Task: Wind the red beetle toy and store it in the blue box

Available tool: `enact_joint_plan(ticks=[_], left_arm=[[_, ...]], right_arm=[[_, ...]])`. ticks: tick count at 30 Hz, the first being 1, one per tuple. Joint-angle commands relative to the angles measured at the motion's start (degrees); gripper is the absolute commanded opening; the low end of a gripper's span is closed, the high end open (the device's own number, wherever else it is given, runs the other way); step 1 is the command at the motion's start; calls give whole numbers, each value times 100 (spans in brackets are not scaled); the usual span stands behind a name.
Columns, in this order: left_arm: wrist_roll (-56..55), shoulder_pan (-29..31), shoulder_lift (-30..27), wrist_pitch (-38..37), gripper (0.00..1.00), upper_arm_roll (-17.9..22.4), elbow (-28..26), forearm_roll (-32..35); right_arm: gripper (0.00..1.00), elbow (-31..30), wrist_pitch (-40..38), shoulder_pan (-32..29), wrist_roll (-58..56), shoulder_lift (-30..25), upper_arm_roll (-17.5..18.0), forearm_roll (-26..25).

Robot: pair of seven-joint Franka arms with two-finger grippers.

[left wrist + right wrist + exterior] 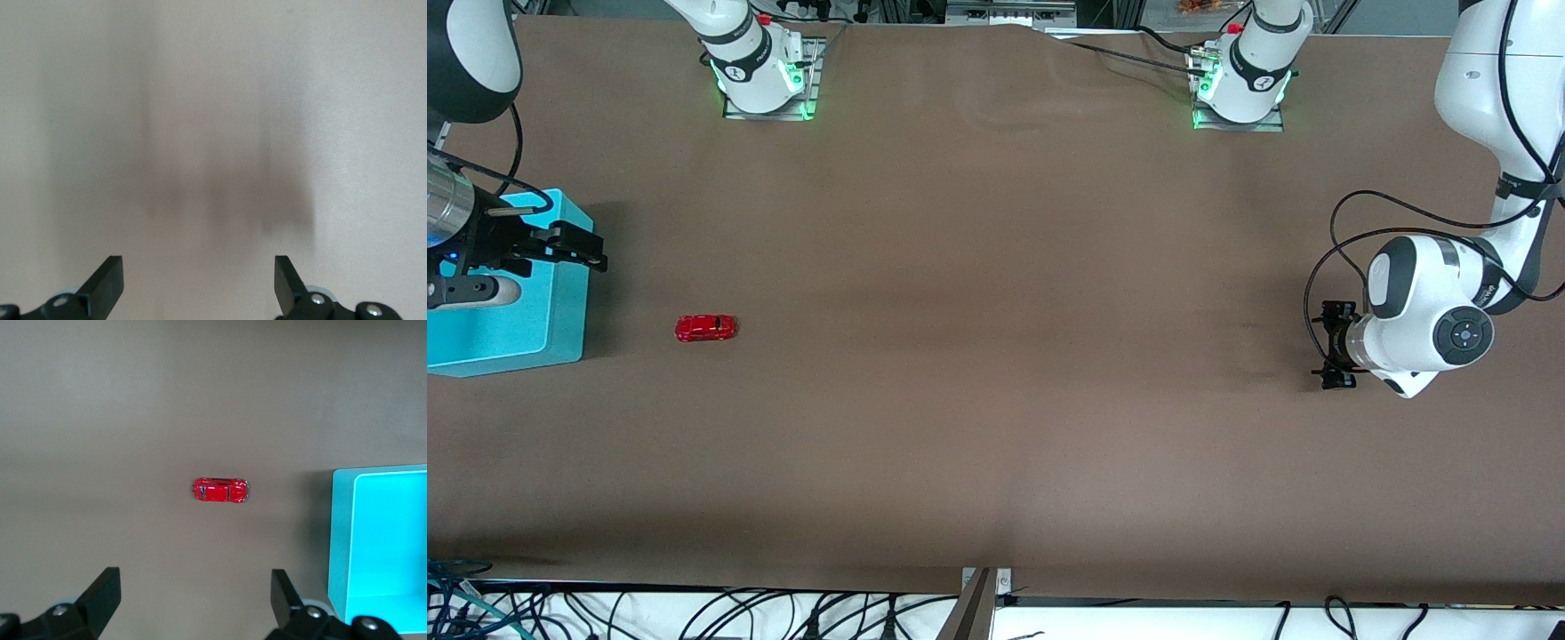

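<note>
The red beetle toy [705, 328] [221, 490] stands on its wheels on the brown table, a short way from the blue box [569, 293] [341, 540] at the right arm's end. My right gripper [583, 249] [195, 587] hangs open over the box's wall on the toy's side, with nothing between its fingers. My left gripper [1327, 345] [199, 273] waits open and empty over bare table at the left arm's end. In the left wrist view only the tabletop shows under it.
The two arm bases [763, 71] [1240, 84] stand along the table's edge farthest from the front camera. Loose cables [694, 613] lie below the table's nearest edge. The brown tabletop [996, 356] stretches between the toy and the left gripper.
</note>
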Motion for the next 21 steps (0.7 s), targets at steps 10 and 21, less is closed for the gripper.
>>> enact_joint_plan(ticks=[10, 21], left_arm=[[455, -13, -64, -64, 100, -140, 153, -128], [973, 4, -64, -512, 100, -237, 601, -128]], right_arm=[[100, 88, -196, -16, -78, 37, -2, 45], [100, 70, -152, -33, -69, 63, -2, 89]])
